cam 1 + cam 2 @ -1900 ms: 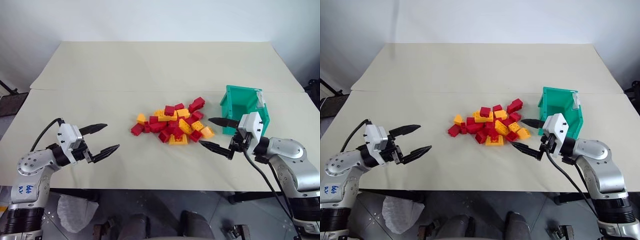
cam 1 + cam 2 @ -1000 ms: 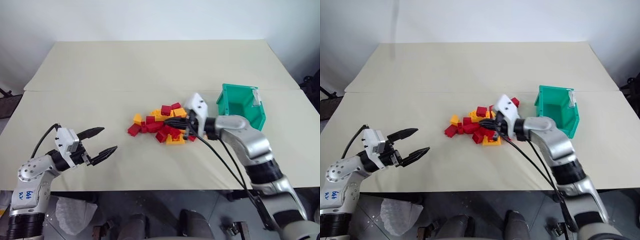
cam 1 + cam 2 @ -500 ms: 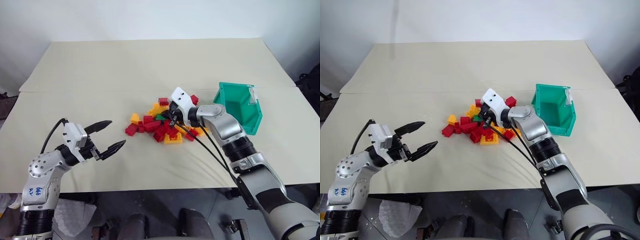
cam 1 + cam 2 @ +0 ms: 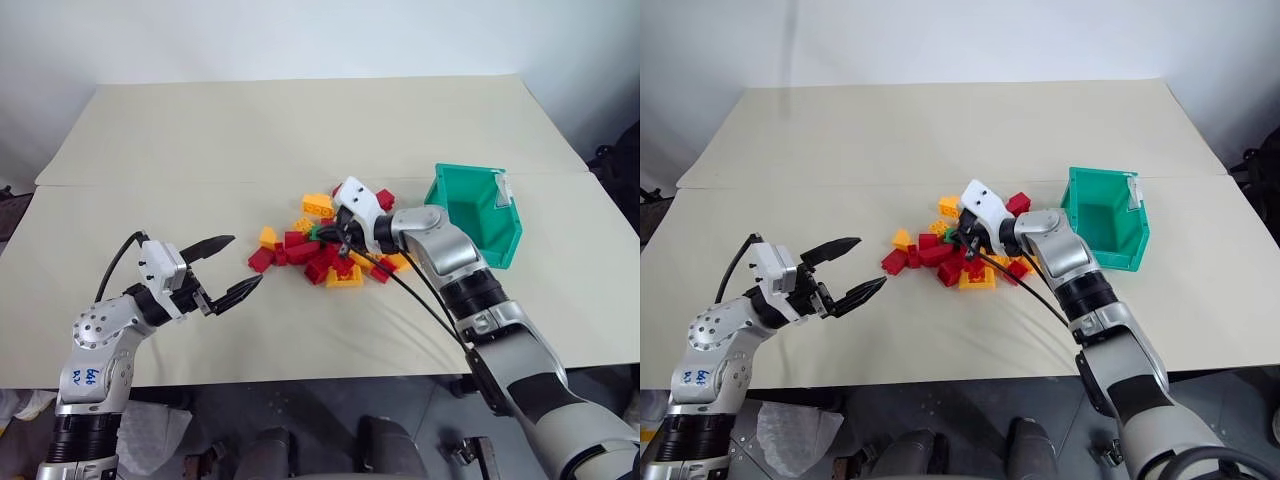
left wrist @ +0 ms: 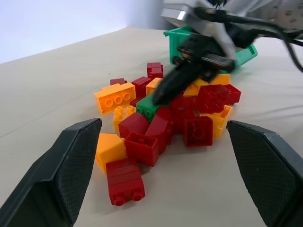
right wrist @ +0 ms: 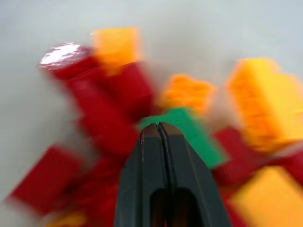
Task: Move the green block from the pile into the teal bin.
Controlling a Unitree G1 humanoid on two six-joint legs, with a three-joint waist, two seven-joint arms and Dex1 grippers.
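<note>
Green block (image 5: pixel 147 107) sits in the pile (image 4: pixel 325 245), hemmed by red and yellow bricks, left of the teal bin (image 4: pixel 478 214); the right gripper (image 5: pixel 158 97), clenched empty, has its tips against it, while the left gripper (image 4: pixel 232 268) gapes nearer the table (image 4: pixel 300 120) edge

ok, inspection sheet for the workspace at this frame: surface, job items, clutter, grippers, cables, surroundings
Surface: beige table, two panels with a seam.
Job's things: green block in the pile, part buried among red and yellow-orange bricks; teal bin right of the pile, tilted, nothing seen in it.
Clutter: red and yellow-orange bricks around the green block.
Grippers: right gripper shut, tip at the green block, not holding it; left gripper open, off the pile's left side.
Cables: black cables along the right arm.
Surroundings: white wall.
</note>
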